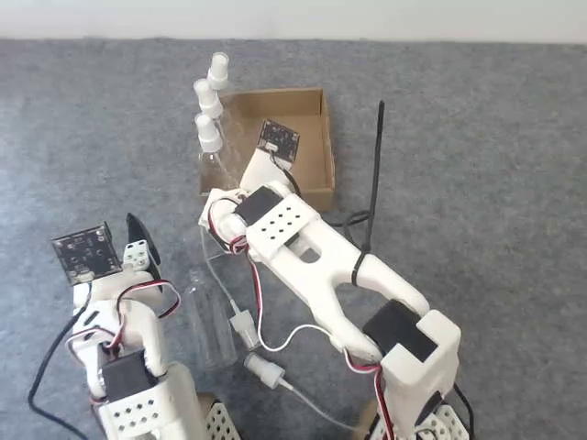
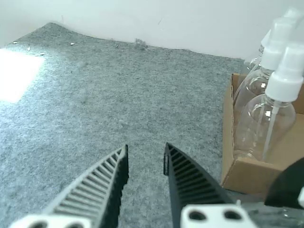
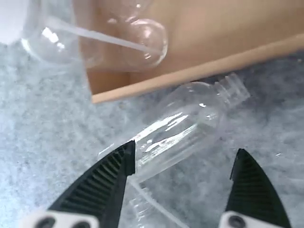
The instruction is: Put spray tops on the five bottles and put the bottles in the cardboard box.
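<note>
A clear plastic bottle (image 3: 175, 128) lies on its side on the felt just beside the box's near wall, its bare threaded neck pointing at the cardboard. The right gripper (image 3: 186, 151) hangs over it with its ribbed black jaws spread wide, one on each side of the bottle's body and neither touching it.

The box (image 1: 326, 137) is plain brown cardboard, shallow and open-topped. Three capped bottles (image 1: 209, 137) stand upright in a row along one side of it, each with a rounded clear body, a white spray top and a thin dip tube down the middle.

A second bare bottle (image 1: 209, 316) lies on the table between the two arms, well apart from the box. Just beside its base lie two loose spray tops (image 1: 246, 328), white with long thin tubes trailing.

The left gripper (image 2: 146, 148) is held above open felt to the side of the box, its ridged jaws parted by a narrow gap and holding nothing.

The arms are white plastic with black motors and red and white wiring; a black cable (image 1: 376, 174) stands up beside the right arm (image 1: 321, 266).

The table is covered in grey, fuzzy felt (image 1: 477, 183), flecked with lint at its far edge, where it meets a plain white wall (image 2: 142, 19).
</note>
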Motion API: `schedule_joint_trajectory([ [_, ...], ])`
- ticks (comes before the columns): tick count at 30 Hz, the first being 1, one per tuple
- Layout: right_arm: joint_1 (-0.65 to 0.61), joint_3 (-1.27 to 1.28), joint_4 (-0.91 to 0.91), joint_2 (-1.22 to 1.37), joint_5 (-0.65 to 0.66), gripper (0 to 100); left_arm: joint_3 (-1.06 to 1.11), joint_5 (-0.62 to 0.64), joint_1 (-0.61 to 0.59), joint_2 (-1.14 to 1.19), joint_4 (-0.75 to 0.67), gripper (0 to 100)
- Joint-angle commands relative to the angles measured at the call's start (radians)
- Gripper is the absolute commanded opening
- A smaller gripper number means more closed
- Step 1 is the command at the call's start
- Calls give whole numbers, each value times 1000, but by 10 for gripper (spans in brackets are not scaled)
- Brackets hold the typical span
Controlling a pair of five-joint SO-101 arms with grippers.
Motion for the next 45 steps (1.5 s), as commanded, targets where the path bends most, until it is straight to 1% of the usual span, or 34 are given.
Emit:
schedule_joint_trajectory([
  [1,12,-61,-12,-8,-11,285,-5,-9,-8,-15,-34,120],
  [8,12,-74,-44,51,-11,285,-5,-9,-8,-15,-34,120],
  [16,12,-140,-8,140,-17,285,-5,-9,-8,-15,-34,120],
  [21,12,-144,-5,150,-11,285,-5,-9,-8,-15,-34,120],
  [26,8,-152,74,148,-9,285,-5,-9,-8,-15,-34,120],
  [36,13,-292,329,157,-9,287,-5,-9,-8,-15,-34,120],
  [45,13,-328,355,148,-28,287,-5,-9,-8,-15,-34,120],
])
